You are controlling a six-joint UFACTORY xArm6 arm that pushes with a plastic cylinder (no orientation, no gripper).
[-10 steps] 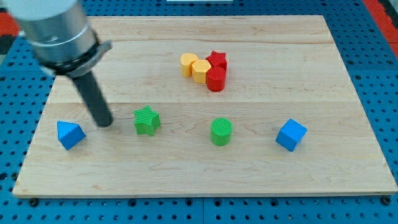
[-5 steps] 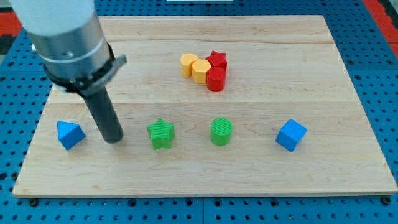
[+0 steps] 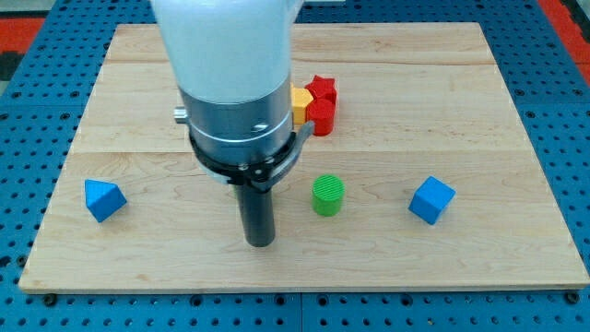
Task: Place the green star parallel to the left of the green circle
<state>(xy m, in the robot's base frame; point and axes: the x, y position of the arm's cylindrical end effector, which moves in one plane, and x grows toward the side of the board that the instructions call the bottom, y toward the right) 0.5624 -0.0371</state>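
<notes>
The green circle point(image 3: 328, 195) stands on the wooden board point(image 3: 516, 111), right of centre near the view's bottom. Only a thin sliver of the green star shows in this frame; the arm's wide body and rod cover the spot just left of the circle where it last showed. My tip point(image 3: 260, 243) rests on the board to the lower left of the green circle, about a block's width from it and not touching it.
A blue block point(image 3: 103, 199) lies at the view's left and a blue cube point(image 3: 431, 200) at the right. A red star point(image 3: 322, 88), a red cylinder point(image 3: 320, 116) and a yellow block point(image 3: 300, 100), partly hidden by the arm, cluster near the top centre.
The arm swept from the view's left toward the centre and now looms large. The green star first slid right and down toward the circle, then went almost out of sight behind the arm.
</notes>
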